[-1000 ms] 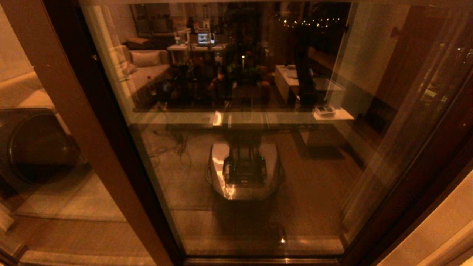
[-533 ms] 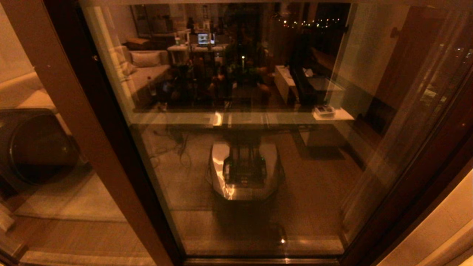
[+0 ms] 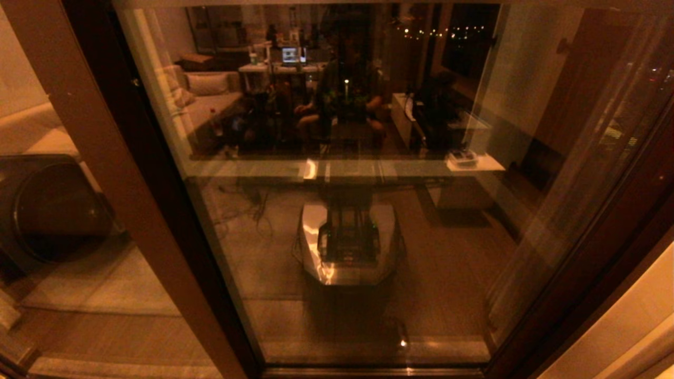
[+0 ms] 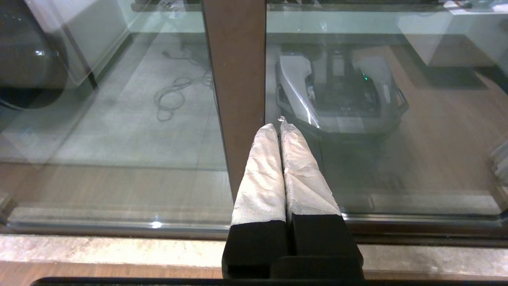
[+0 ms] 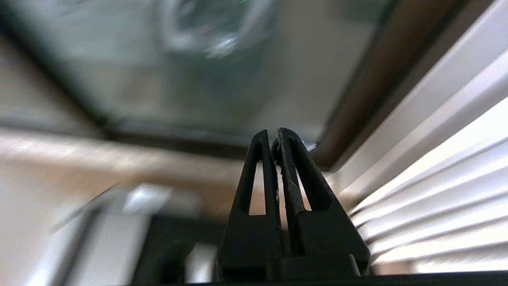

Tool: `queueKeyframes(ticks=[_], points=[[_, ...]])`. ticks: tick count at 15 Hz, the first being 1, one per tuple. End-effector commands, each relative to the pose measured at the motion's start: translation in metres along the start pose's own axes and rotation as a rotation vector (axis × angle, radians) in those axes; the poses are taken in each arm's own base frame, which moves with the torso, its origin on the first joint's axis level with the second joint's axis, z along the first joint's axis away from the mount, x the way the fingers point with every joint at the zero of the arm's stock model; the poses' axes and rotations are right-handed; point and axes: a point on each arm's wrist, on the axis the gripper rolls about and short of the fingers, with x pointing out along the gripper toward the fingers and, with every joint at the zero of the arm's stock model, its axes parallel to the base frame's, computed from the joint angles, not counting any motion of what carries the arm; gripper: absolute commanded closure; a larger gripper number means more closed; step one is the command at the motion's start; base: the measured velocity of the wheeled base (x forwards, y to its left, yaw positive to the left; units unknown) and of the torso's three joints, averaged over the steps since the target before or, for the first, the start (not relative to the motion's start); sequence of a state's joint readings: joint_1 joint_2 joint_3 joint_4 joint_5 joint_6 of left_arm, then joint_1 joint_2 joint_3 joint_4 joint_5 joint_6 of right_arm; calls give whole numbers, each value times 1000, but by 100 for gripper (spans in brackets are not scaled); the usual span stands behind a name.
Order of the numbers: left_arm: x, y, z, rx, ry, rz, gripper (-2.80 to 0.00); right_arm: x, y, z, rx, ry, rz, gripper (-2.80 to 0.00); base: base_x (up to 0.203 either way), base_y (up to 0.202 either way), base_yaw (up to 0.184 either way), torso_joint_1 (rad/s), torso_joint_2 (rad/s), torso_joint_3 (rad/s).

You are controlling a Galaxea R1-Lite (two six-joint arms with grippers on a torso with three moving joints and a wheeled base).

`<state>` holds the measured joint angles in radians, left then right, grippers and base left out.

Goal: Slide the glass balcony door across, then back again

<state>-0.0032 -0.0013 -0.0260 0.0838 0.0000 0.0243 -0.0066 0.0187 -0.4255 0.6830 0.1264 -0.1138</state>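
The glass balcony door fills the head view, a tall reflective pane between a brown upright on the left and a dark upright on the right. No handle, screws or label show. Neither gripper appears in the head view. In the left wrist view my left gripper is shut and empty, its white-wrapped fingertips just in front of the brown upright, low near the sill. In the right wrist view my right gripper is shut and empty, pointing at the pane's lower corner beside the brown frame.
A second glass pane lies left of the brown upright, with a dark round object behind it. A stone sill and door track run along the floor. White pleated curtain hangs close to the right gripper.
The door frame stands where it was. Only the reflections in the upper glass have shifted, with a dark figure now showing there.
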Motion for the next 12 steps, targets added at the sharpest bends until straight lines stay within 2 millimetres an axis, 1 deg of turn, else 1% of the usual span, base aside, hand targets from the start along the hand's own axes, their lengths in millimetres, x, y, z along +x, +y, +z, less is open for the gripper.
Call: queueKeyframes(ticks=[1, 2, 3, 4, 6, 12], points=[[0, 0, 0, 0, 0, 0, 0, 36, -4, -15, -32, -130, -86, 0, 0, 0, 0, 0, 0, 0], [0, 0, 0, 0, 0, 0, 0, 45, -5, -22, -40, -151, -112, 0, 0, 0, 0, 0, 0, 0], [0, 0, 0, 0, 0, 0, 0, 50, -6, -23, -38, -203, -129, 0, 0, 0, 0, 0, 0, 0], [0, 0, 0, 0, 0, 0, 0, 54, -6, -27, -18, -210, -133, 0, 0, 0, 0, 0, 0, 0], [0, 0, 0, 0, 0, 0, 0, 56, -7, -28, 22, -249, -132, 0, 0, 0, 0, 0, 0, 0], [0, 0, 0, 0, 0, 0, 0, 56, -7, -28, 10, -247, -129, 0, 0, 0, 0, 0, 0, 0]])
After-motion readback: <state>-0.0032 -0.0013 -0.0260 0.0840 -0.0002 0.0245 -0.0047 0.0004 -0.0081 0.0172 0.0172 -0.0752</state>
